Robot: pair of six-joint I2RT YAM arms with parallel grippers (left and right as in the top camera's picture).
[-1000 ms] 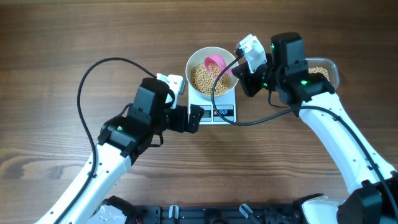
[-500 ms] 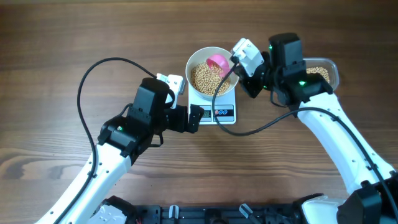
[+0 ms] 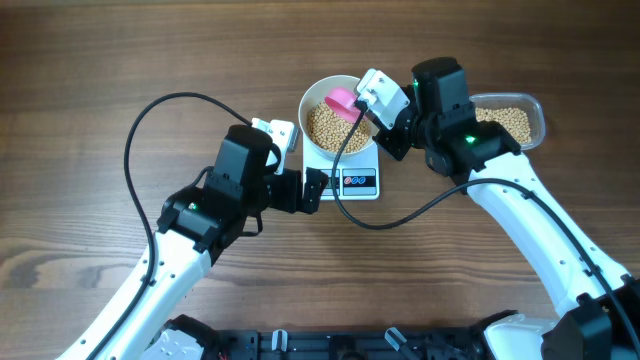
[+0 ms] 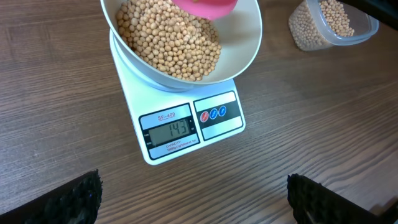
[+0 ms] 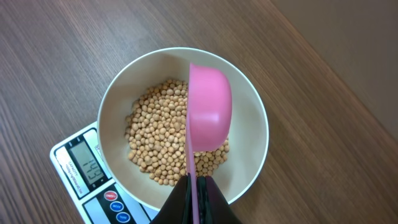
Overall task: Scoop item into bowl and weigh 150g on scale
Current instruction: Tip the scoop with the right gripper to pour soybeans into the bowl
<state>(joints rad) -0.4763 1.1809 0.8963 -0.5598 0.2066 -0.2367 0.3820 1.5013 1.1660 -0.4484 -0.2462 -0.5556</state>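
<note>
While my right gripper (image 5: 198,182) pinches the pink plastic scoop (image 5: 208,118) tipped over the round white bowl (image 5: 249,118) of tan beans (image 5: 158,134) on the small white scale (image 4: 177,127), a hasty tip could overshoot; my left gripper (image 4: 193,196) stays spread.

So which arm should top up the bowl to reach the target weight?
Right. Its gripper is shut on the pink scoop, over the bowl, with the bean tub beside it. The left gripper is open and empty, facing the scale.

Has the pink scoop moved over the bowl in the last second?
Yes. The scoop has shifted left, further over the bowl, judged against the scale, which stayed put.
</note>
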